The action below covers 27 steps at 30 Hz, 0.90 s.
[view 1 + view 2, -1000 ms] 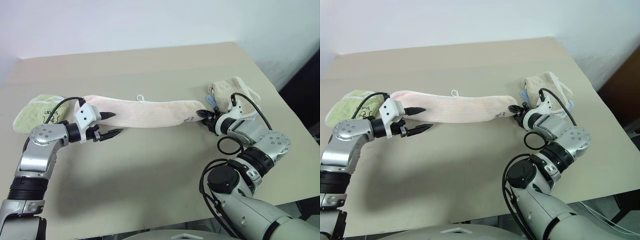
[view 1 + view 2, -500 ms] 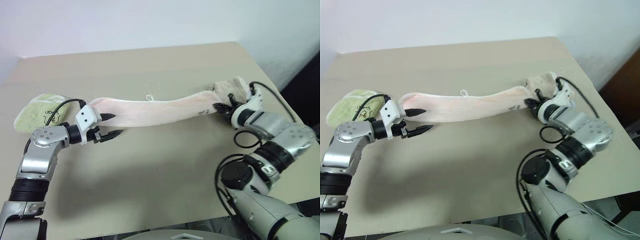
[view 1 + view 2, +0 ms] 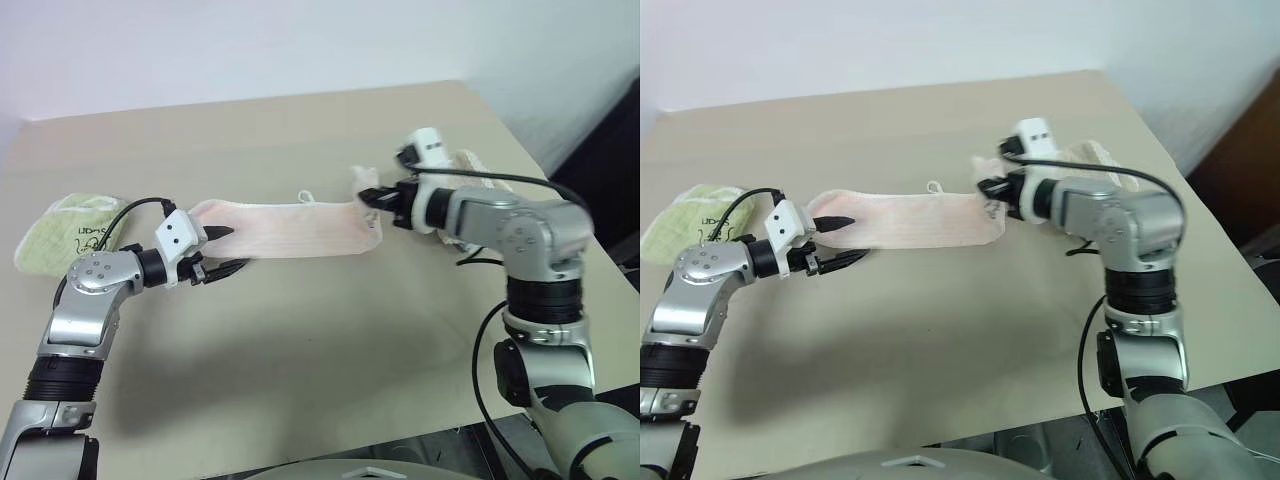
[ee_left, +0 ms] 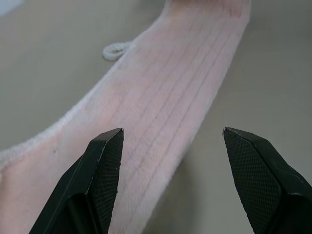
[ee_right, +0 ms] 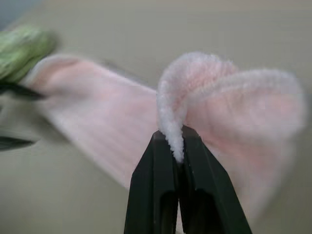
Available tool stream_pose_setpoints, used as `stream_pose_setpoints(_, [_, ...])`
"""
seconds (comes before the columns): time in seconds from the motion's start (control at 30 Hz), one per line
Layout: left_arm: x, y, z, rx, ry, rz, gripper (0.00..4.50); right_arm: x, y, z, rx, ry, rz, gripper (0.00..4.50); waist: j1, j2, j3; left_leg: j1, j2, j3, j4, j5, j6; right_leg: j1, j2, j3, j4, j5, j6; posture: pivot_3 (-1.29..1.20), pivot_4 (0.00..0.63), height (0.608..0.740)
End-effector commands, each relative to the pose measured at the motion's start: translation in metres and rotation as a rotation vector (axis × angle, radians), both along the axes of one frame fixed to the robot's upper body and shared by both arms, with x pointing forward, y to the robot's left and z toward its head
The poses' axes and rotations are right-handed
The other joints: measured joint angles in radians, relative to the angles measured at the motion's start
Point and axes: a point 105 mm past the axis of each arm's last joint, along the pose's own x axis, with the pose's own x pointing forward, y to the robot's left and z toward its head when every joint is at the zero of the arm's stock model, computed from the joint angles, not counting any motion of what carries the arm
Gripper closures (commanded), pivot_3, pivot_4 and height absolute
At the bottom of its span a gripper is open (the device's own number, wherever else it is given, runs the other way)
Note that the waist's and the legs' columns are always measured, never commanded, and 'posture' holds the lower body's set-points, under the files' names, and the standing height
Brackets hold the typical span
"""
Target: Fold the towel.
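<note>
One long, narrow towel [image 3: 285, 226] of pale pink terry cloth stretches between the robot's two pincers on a beige table [image 3: 300, 340], its pile ribbed in fine lengthwise lines and its borders finished in whitish stitched edging. The right gripper [image 3: 372, 197] holds the towel's end pinched tight between its black fingers [image 5: 156, 195], raised off the table so that the cloth bunches into a soft, curled fold above the fingertips and sags in a loose drape just below them. From there the strip runs flat along the tabletop toward the left gripper [image 3: 222, 250], whose two pointed fingers [image 4: 105, 165] stand wide apart and grip nothing: one fingertip hangs over the towel's near edge, the other over bare table beside it. A small cord loop [image 3: 307, 197] pokes out from the towel's far edge, roughly midway between the two pincers, nearer the right one. Behind the left gripper, at the towel's other end, lies a crumpled light green towel [image 3: 62, 230] with dark lettering. Just behind the right gripper's wrist, a cream towel [image 3: 478, 168] sits partly hidden by the arm.
</note>
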Motion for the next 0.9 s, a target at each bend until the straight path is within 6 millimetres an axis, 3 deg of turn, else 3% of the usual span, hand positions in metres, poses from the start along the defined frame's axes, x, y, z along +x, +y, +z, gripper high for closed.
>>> stream_pose_setpoints(0.03, [0.001,-0.001,0.007,-0.004,-0.040,0.005,1.08,0.001,0.034,-0.007,-0.065,-0.079,0.115,4.45,0.001,0.000,0.000,-0.001,0.000,0.000,0.000,0.000,0.000,0.000,0.000,0.000,-0.001,0.000,0.000,0.00,0.150,0.731])
stream_pose_setpoints(0.2, [-0.003,0.001,0.006,-0.012,-0.044,0.027,1.08,0.003,0.048,-0.017,-0.047,-0.064,0.152,4.45,0.005,0.000,0.000,-0.007,-0.001,-0.001,0.000,0.000,0.000,-0.005,-0.002,-0.001,-0.002,0.001,-0.001,0.00,0.150,0.731])
stream_pose_setpoints(0.23, [-0.005,0.002,0.006,-0.013,-0.044,0.033,1.08,0.004,0.048,-0.016,-0.028,-0.061,0.143,4.24,0.006,0.000,0.000,-0.009,-0.001,-0.001,0.000,0.000,0.000,-0.007,-0.002,-0.001,-0.002,0.001,-0.001,0.00,0.150,0.731])
stream_pose_setpoints(0.33, [-0.009,0.004,0.005,-0.016,-0.041,0.046,1.08,0.004,0.048,-0.007,0.043,-0.059,0.150,3.42,0.008,0.000,0.000,-0.014,-0.002,-0.001,0.000,0.000,0.000,-0.012,-0.003,0.000,-0.002,0.002,-0.002,0.00,0.150,0.731])
stream_pose_setpoints(0.53, [-0.012,0.004,0.006,-0.053,-0.036,0.072,1.08,-0.009,0.046,0.010,0.138,-0.082,0.199,1.31,0.010,0.000,0.000,-0.015,-0.002,-0.001,0.000,0.000,0.000,-0.013,-0.004,0.000,-0.002,0.002,-0.002,0.00,0.150,0.731])
stream_pose_setpoints(0.67, [-0.014,0.005,0.019,-0.201,-0.033,0.135,1.08,-0.011,0.033,0.020,0.141,-0.200,0.159,0.05,0.012,0.000,0.000,-0.015,-0.002,-0.001,-0.001,0.000,0.000,-0.013,-0.004,0.000,-0.002,0.002,-0.002,0.00,0.150,0.731])
stream_pose_setpoints(0.77, [-0.010,0.014,0.028,-0.340,-0.031,0.258,1.08,0.002,0.016,0.005,0.069,-0.265,0.080,0.05,0.024,0.000,0.000,-0.015,-0.002,-0.001,0.000,0.000,0.000,-0.013,-0.003,-0.001,-0.002,0.002,-0.002,0.00,0.150,0.731])
stream_pose_setpoints(0.9, [-0.010,0.016,0.040,-0.592,0.018,0.364,1.08,0.018,0.008,-0.038,-0.044,-0.243,0.027,1.02,0.027,-0.001,-0.001,-0.012,-0.002,-0.001,0.001,0.000,0.000,-0.010,-0.002,-0.001,-0.001,0.002,-0.002,0.00,0.150,0.731])
